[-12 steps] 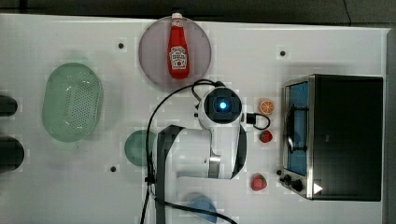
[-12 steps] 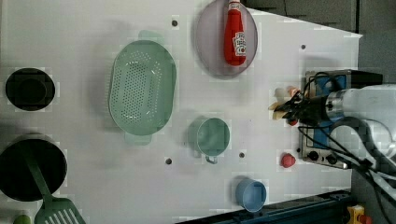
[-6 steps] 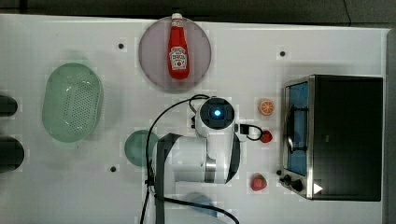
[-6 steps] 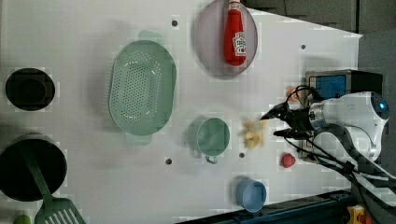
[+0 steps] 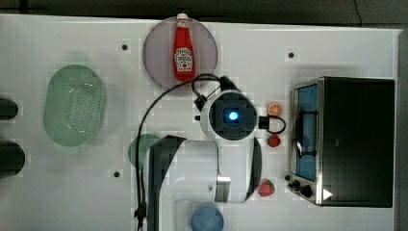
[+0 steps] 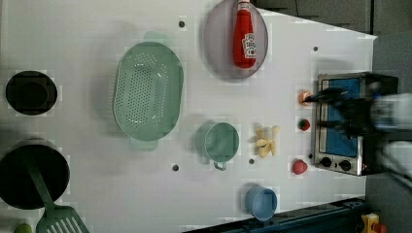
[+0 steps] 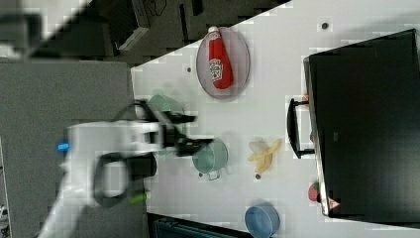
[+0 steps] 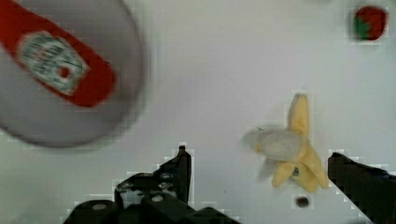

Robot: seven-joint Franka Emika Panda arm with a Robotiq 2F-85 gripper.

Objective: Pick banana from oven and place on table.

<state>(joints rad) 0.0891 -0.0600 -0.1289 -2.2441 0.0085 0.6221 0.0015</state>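
The banana (image 8: 292, 149) lies on the white table (image 5: 337, 48), pale yellow with its peel flaps splayed, next to a small screw hole. My gripper (image 8: 266, 168) hangs above it, open, one black finger on each side and neither touching it. In the left view the banana (image 6: 267, 141) rests between the green cup and the oven (image 6: 345, 121). In the right view the banana (image 7: 265, 153) sits just outside the oven's door handle, and the gripper (image 7: 202, 129) looks blurred. The oven (image 5: 356, 139) stands at the top view's right, its glass door looking shut.
A ketchup bottle (image 5: 184, 50) lies on a round grey-purple plate (image 5: 159, 62). A green colander (image 5: 74, 106), a green cup (image 6: 221, 141) and a blue cup (image 6: 261, 201) stand on the table. Two strawberries (image 5: 274, 140) and an orange slice (image 5: 275, 109) lie before the oven.
A second ago my gripper held the banana near the oven. It has since laid the banana on the table, opened wide and drawn away from it.
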